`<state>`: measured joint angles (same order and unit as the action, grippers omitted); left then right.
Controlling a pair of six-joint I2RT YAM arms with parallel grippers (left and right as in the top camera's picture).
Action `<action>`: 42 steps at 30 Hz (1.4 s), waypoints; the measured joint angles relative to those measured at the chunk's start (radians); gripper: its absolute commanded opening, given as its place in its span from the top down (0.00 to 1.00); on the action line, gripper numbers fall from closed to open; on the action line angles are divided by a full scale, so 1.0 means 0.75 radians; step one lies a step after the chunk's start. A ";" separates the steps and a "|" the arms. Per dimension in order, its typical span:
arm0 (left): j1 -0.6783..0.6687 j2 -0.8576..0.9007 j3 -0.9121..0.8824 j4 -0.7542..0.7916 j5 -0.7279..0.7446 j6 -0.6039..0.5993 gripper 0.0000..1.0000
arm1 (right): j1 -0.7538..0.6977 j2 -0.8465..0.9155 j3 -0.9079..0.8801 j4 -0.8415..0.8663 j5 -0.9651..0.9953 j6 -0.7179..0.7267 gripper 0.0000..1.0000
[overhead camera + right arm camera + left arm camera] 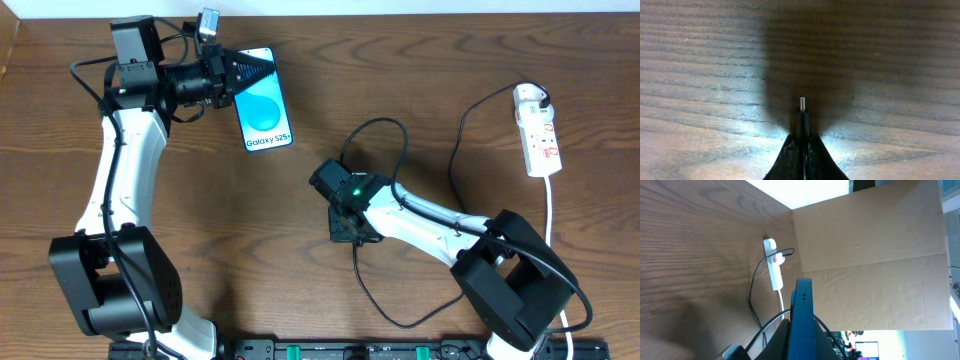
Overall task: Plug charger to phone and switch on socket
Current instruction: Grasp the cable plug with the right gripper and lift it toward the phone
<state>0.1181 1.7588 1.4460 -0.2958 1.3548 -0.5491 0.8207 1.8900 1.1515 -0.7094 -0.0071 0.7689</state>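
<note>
While the left fingers (250,70) pinch the phone (266,112) at its top end, seemingly to steady it, the right fingers (790,160) press together on the charger (803,106) plug, tip jutting forward ready for insertion, well apart from the phone, between it and the socket (537,128).

I saw a dark wood-grain table (420,60) under even light. A brown cardboard panel (870,255) stood along its edge.
</note>
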 measured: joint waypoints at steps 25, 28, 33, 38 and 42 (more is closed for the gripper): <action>0.000 0.006 -0.018 0.901 0.009 -0.515 0.93 | -0.356 -0.079 -0.002 1.363 -1.559 -0.005 0.99; -0.001 0.006 -0.019 1.051 0.010 -0.630 0.93 | -0.356 -0.079 -0.003 1.576 -1.619 0.144 0.99; 0.000 0.006 -0.019 1.071 -0.016 -0.744 0.93 | -0.356 -0.081 -0.003 1.902 -1.663 0.375 0.99; 0.008 0.006 -0.019 1.081 -0.104 -0.838 0.93 | -0.357 -0.081 -0.003 1.945 -1.661 0.493 0.99; 0.045 0.007 -0.019 1.149 -0.151 -0.905 0.93 | -0.379 -0.081 -0.003 2.004 -1.642 0.587 0.99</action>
<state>0.1520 1.7638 1.4319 0.5659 1.2419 -1.2278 0.5362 1.8290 1.1496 0.7937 -1.2385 1.2095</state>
